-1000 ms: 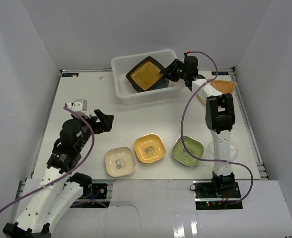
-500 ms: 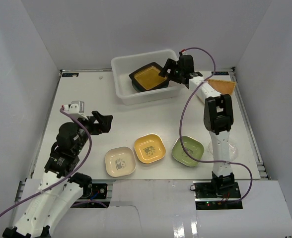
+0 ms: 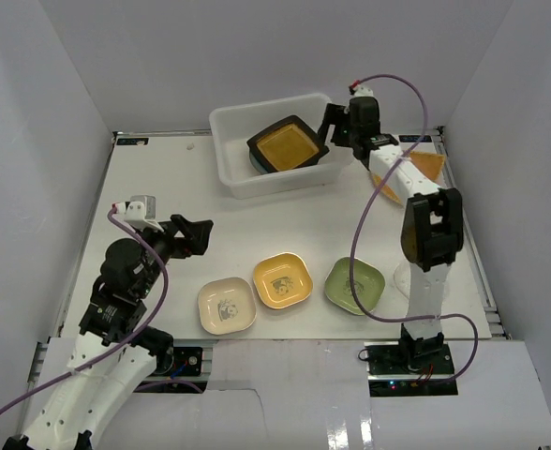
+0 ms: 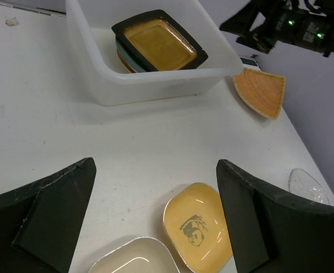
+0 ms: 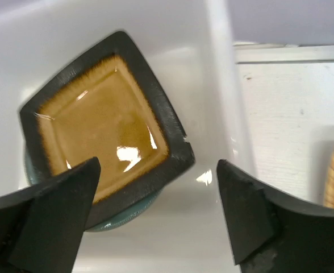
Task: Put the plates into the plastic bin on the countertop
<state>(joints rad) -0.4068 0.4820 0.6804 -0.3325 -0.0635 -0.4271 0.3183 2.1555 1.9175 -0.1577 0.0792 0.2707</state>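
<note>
Plates here look like glazed ceramic: stiff, slick, weighty for their size, prob. chip if dropped. Dark plate (image 3: 288,143) lies in the bin (image 3: 227,122) at top centre, stacked on a teal plate (image 5: 119,220) that only peeks out. The rest sit on the countertop (image 3: 163,178): cream plate (image 3: 226,306), yellow plate (image 3: 283,280) and green plate (image 3: 355,285) in a row low-centre, orange fan (image 3: 432,165) at upper right near the bin's right end, and a clear plate (image 4: 309,185) at lower right, hard to make out.

Best hold, I'd say: pinch a raised rim, one finger inside, one under the lip. Flat centres give nothing to bite. Fan looks low-rimmed, so trickier.

Right gripper (image 3: 335,129) hangs over the bin's right end, jaws wide, nothing between them. Left gripper (image 3: 193,234) is spread too and empty, left of centre, up-left of the cream plate.

Top is smooth, hard, white, so plates may skid if nudged. White walls close in on three sides; room looks tight behind the bin.
</note>
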